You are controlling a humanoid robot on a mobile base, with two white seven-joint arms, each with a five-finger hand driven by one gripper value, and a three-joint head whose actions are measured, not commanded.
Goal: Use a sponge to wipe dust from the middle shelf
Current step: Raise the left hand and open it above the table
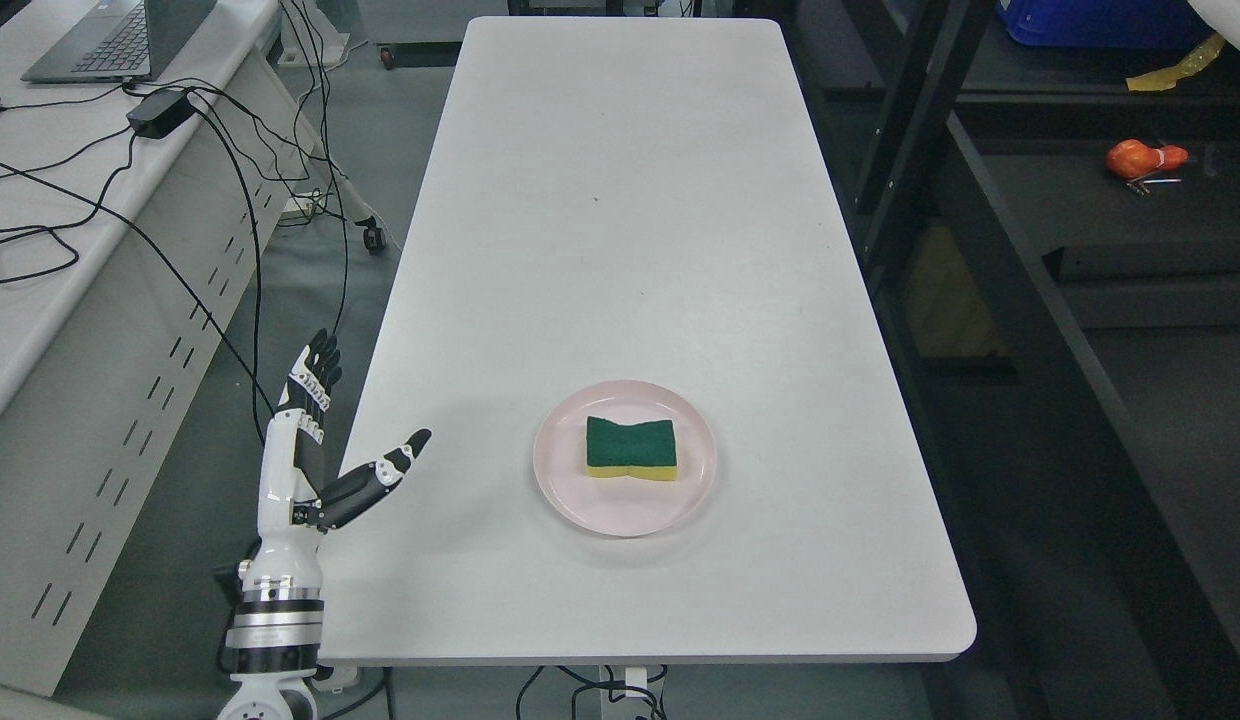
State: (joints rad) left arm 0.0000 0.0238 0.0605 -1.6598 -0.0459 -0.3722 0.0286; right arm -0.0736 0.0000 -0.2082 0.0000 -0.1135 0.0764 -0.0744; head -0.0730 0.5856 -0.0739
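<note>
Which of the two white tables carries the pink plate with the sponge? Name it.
The long white table with rounded corners in the middle; the round pink plate holding the green-and-yellow sponge rests near its front. The other white table, left, holds a laptop and cables.

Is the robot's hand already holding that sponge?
No, the sponge lies alone on the pink plate, while the left hand is open beside the table.
</note>
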